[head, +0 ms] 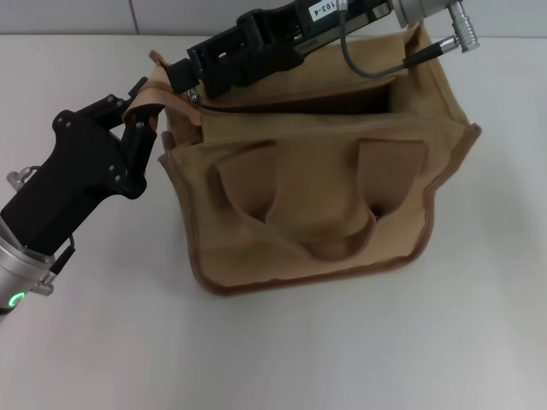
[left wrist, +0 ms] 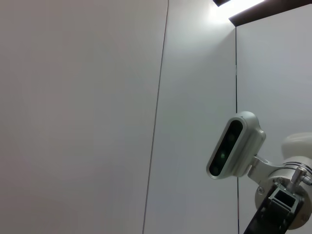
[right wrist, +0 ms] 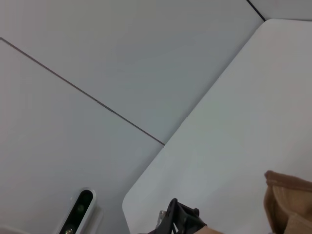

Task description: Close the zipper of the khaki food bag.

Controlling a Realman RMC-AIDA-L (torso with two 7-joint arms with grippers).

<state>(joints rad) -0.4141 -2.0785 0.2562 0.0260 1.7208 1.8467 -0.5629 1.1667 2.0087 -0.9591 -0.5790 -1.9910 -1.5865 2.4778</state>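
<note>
Khaki food bag (head: 325,196) on a plain white bench (head: 479,325), both grippers at its far-left top corner.

The bench is matte and white, meeting pale grey wall panels split by thin dark seams (right wrist: 83,90); a bright ceiling strip (left wrist: 239,6) shows in the left wrist view. The bag stands near the bench's middle, its top gaping along the far edge. The left gripper (head: 141,111) is pinched shut on a tan fabric tab at the bag's left end. The right gripper (head: 190,81) reaches across from the far side to the same corner, closed at the zipper (head: 195,96) slider. A grey camera pod (left wrist: 234,146) is mounted on a robot arm.
</note>
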